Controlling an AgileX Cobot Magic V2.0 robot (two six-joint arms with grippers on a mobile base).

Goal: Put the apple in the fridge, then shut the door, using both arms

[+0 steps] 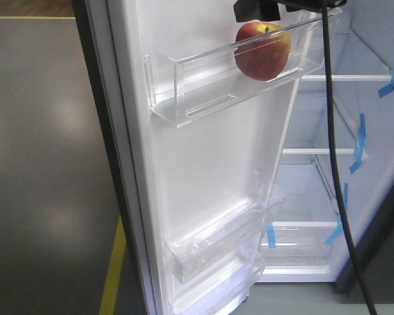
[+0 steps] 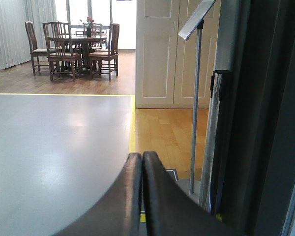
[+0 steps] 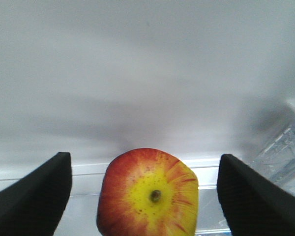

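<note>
Now we hold the right gripper wide around the apple, left gripper closed; slamming the door could topple it.

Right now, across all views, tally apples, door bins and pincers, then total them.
Apple: 1
Door bins: 3
Pincers: 2 (left pincer, right pincer)
Total: 6
</note>
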